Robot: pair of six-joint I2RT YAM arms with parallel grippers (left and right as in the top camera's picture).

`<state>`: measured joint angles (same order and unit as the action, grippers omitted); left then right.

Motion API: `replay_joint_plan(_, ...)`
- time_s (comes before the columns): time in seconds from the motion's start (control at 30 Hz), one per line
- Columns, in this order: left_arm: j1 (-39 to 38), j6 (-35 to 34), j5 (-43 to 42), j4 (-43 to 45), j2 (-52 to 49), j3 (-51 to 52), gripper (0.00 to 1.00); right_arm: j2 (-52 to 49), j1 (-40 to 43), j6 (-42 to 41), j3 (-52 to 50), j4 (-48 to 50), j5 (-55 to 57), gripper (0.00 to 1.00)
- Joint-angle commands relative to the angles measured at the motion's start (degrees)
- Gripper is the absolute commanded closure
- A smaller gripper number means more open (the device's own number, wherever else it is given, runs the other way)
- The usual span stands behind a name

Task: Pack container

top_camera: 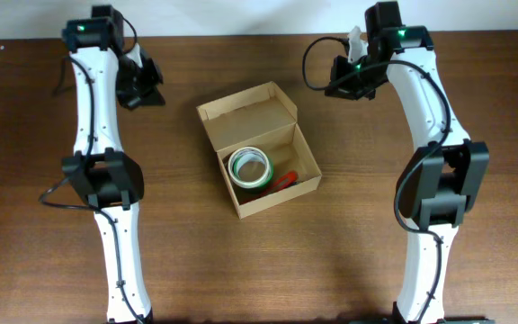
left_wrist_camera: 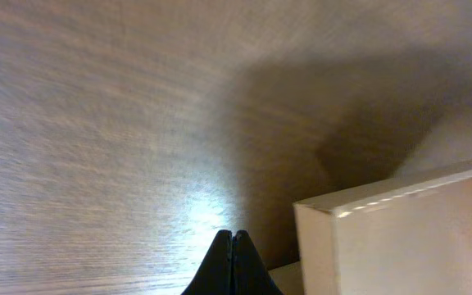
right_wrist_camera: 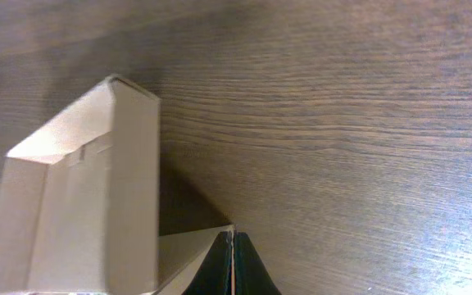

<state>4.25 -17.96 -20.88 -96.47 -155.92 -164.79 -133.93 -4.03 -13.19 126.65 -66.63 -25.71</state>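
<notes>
The container (top_camera: 261,185) is a small tan cardboard box in the middle of the table, its flap lid (top_camera: 245,117) open toward the back. Inside lie a white-and-green tape roll (top_camera: 251,168) and a red item (top_camera: 285,182). My left gripper (top_camera: 142,90) is shut and empty, hovering left of the box; the left wrist view shows its tips (left_wrist_camera: 232,246) beside the box (left_wrist_camera: 400,238). My right gripper (top_camera: 342,79) is shut and empty, right of the lid; the right wrist view shows its tips (right_wrist_camera: 233,246) next to the lid (right_wrist_camera: 88,188).
The dark wooden table (top_camera: 475,270) runs under both arms. A white wall strip (top_camera: 241,16) lies along the far edge. Both arm bodies stand on either side of the box.
</notes>
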Motion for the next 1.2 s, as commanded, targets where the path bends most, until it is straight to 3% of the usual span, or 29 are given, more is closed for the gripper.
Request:
replay_joint_plan(0.0, -1.57, 0.94, 1.14, -0.22, -0.63, 6.45, 0.98, -1.6, 0.31, 0.96, 0.9, -0.48, 0.96, 0.96)
replay_joint_plan(0.3, -4.33, 0.9, -2.78, 1.81, -0.63, 13.6, 0.98, -3.39, 0.26, 0.96, 0.85, -1.29, 0.96, 0.96)
replay_joint_plan(0.9, -9.62, -2.21, -21.84, 21.14, -0.63, 13.6, 0.98, -6.1, 0.33, 0.98, 0.85, -2.16, 2.03, 0.96)
replay_joint_plan(1.17, -9.62, -1.9, -16.83, 16.26, -1.07, 14.34, 0.98, -8.96, 0.31, 2.27, 0.85, -3.08, 1.33, 0.96)
